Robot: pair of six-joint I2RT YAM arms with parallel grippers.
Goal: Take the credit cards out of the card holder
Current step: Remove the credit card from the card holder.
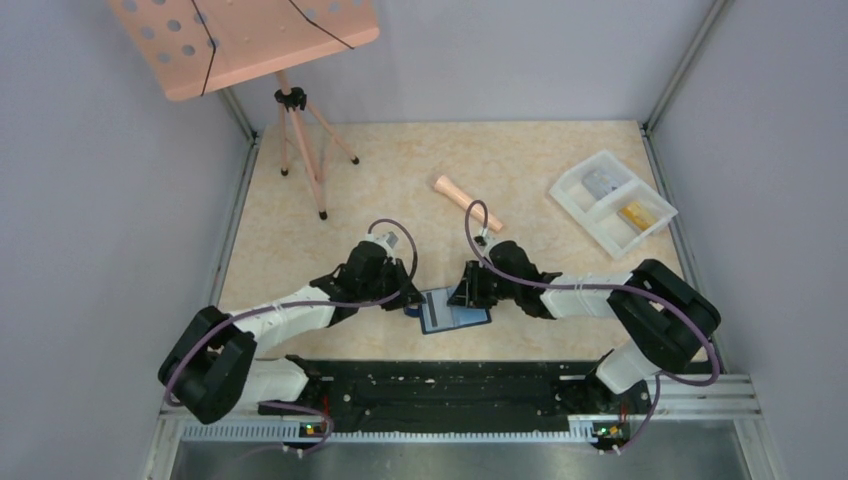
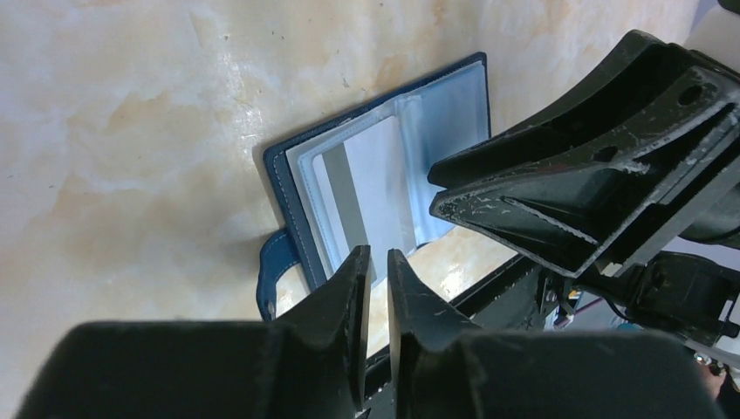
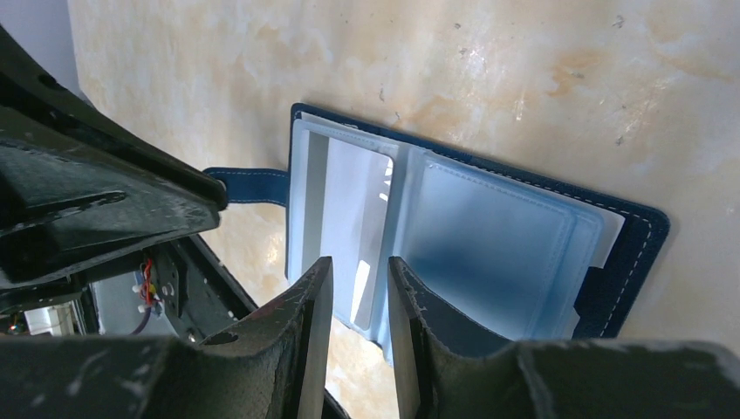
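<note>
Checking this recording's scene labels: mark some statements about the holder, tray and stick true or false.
1. The holder lies open on the table. True.
2. The tray is empty. False: it holds a grey card and a gold card, one in each compartment.
3. A striped card sits in a holder pocket. True.
4. The stick lies in the tray. False: it lies on the table, apart from the tray.
5. Both arms reach to the holder. True: the left end effector and the right end effector are both at its edge.
</note>
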